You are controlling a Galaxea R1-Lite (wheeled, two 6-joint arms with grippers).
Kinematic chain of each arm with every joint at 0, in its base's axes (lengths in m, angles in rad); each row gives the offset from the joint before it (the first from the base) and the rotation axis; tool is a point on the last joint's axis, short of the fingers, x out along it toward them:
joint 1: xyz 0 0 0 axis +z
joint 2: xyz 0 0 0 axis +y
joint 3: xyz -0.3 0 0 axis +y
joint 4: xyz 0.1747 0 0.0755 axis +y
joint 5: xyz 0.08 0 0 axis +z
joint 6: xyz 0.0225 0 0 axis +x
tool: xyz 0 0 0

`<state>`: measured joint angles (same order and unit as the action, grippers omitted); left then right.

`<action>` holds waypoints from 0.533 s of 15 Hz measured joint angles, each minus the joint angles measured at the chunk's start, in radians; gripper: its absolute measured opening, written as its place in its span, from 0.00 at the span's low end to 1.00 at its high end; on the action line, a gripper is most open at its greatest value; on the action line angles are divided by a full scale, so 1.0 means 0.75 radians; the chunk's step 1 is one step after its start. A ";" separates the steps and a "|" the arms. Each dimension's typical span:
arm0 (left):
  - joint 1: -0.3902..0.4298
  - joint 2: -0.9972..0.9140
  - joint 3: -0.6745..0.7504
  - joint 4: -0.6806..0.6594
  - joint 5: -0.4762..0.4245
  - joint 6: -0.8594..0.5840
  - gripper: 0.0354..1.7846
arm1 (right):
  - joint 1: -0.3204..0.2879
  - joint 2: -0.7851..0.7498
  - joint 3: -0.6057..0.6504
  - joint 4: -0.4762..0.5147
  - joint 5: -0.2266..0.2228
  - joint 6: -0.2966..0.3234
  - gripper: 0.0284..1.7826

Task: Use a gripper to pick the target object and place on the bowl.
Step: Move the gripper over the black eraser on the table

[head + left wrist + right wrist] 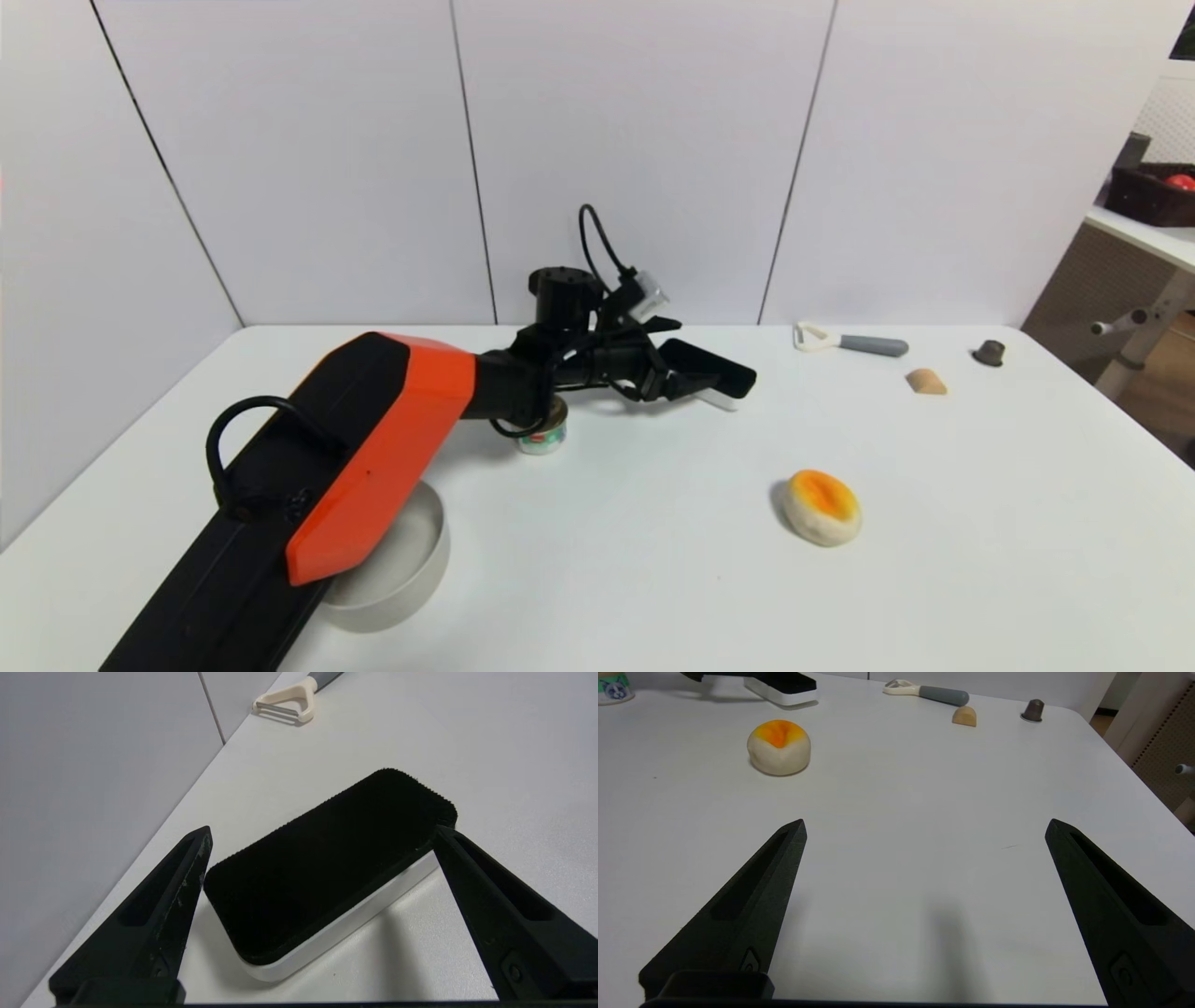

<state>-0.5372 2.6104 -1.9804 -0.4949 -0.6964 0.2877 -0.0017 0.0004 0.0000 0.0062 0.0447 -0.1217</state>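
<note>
While I watch the left wrist view, the left gripper (322, 835) sits spread wide around the target object (327, 863) — one finger tip touches its far corner, nothing clamped. Block lies flat on the surface (653, 523), mid-back. Bowl (411, 569) near front-left, under my arm. Right gripper (924, 830) hangs wide apart, holding nothing.

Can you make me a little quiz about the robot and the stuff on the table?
1. True or false: the left gripper is open around the flat black-felt block with a white base.
2. Which lies nearest the round white bun with an orange top? A) grey-handled peeler B) round grey-beige bowl C) small tan wedge
3. Fill in: the small tin can stands ____ the left arm.

Key: 1 true. 2 C. 3 under. The right gripper waits open over bare white table.
</note>
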 joint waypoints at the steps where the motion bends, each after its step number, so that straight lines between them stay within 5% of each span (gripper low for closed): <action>1: -0.002 -0.003 0.000 0.023 0.000 0.001 0.94 | 0.000 0.000 0.000 0.001 0.001 0.000 0.99; 8: -0.024 -0.024 0.002 0.158 0.001 0.022 0.94 | 0.000 -0.001 0.000 0.001 -0.001 0.000 0.99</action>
<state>-0.5555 2.5926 -1.9791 -0.3766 -0.6960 0.3038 -0.0017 0.0000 0.0000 0.0066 0.0443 -0.1215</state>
